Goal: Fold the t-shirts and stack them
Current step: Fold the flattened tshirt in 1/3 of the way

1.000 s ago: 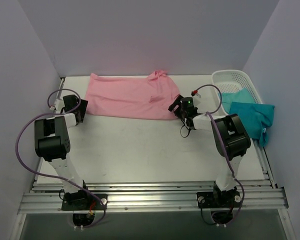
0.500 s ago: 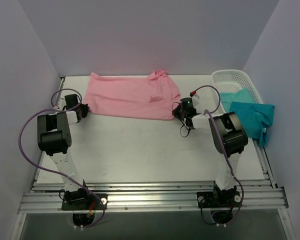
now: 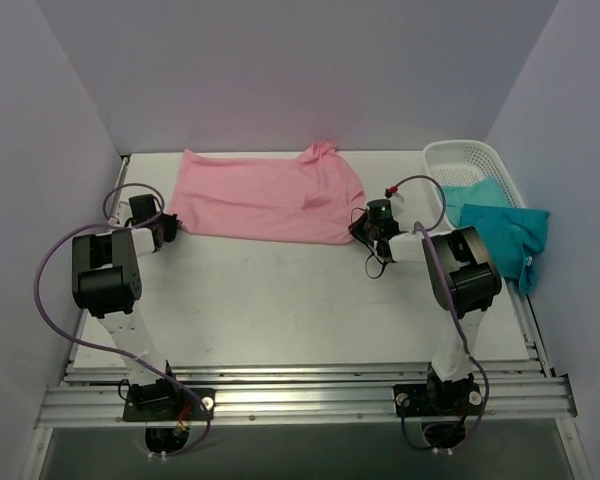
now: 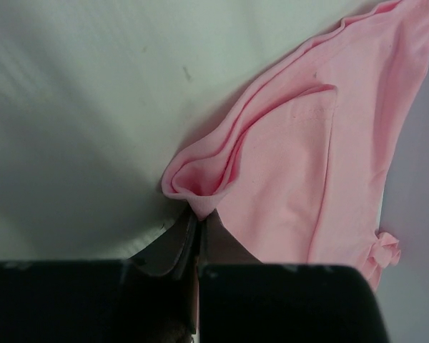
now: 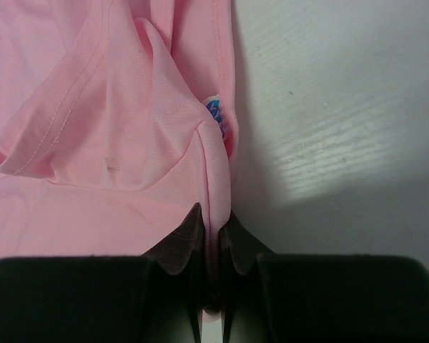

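Note:
A light pink t-shirt (image 3: 265, 192) lies spread across the back of the white table (image 3: 280, 300). My left gripper (image 3: 170, 222) is shut on its near left corner, the cloth bunched at the fingertips (image 4: 200, 214). My right gripper (image 3: 365, 228) is shut on a fold of its near right edge (image 5: 213, 214), close to a small blue neck label (image 5: 216, 114). Teal t-shirts (image 3: 500, 225) lie at the right, partly in and partly over the basket.
A white lattice basket (image 3: 470, 165) stands at the back right corner. Purple walls close in the back and both sides. Cables loop over both arms. Bare table stretches between the shirt and the arm bases.
Both grippers closed on the pink shirt's near corners. The shirt's near edge has been drawn slightly toward the right.

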`<control>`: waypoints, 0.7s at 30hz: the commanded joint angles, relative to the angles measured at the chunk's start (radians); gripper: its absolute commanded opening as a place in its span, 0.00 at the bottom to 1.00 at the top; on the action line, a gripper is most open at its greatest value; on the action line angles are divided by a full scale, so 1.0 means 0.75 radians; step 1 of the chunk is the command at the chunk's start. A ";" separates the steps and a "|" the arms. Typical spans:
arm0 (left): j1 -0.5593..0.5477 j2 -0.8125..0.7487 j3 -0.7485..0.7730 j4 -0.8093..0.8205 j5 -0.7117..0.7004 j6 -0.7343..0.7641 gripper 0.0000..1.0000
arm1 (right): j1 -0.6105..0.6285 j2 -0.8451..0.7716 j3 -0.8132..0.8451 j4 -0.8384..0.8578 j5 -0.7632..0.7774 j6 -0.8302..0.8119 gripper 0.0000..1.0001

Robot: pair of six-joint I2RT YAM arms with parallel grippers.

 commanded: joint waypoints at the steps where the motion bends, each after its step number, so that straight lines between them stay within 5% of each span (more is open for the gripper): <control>1: -0.011 -0.123 -0.126 -0.023 0.010 0.032 0.02 | -0.012 -0.105 -0.073 -0.154 0.055 -0.023 0.00; 13: -0.076 -0.657 -0.562 -0.041 0.057 0.030 0.02 | 0.018 -0.521 -0.324 -0.369 0.160 0.018 0.00; 21: -0.254 -1.245 -0.710 -0.446 -0.106 0.040 0.02 | 0.043 -0.994 -0.488 -0.664 0.254 0.030 0.00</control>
